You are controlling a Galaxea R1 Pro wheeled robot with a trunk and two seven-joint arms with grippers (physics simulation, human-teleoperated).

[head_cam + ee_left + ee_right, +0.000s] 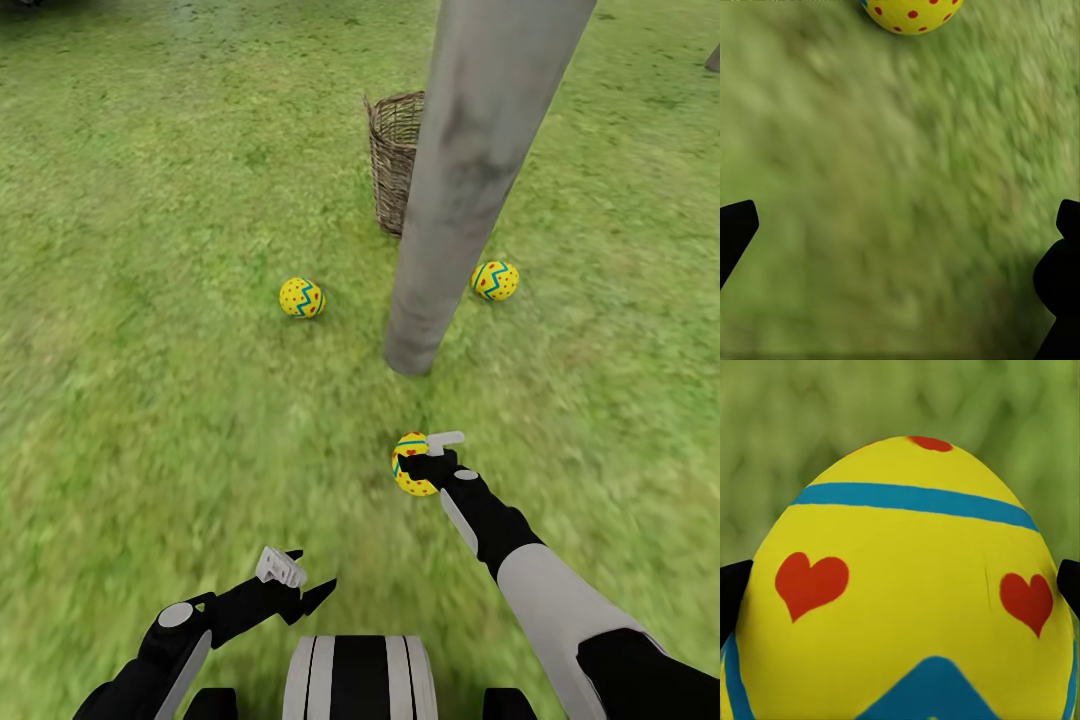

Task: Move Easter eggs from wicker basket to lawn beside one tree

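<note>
A grey tree trunk rises from the lawn. One yellow Easter egg lies on the grass left of the trunk's base, and a second egg lies to its right. My right gripper is open around the third egg, low over the grass just in front of the trunk. This egg has red hearts and sits between the dark fingertips. My left gripper is open near my base, over bare grass, with a dotted egg ahead of it. The wicker basket stands behind the trunk, partly hidden.
Grass stretches all around the trunk, with wide room to the left and right. A grey object touches the right edge, far off. My own trunk shows at the bottom of the head view.
</note>
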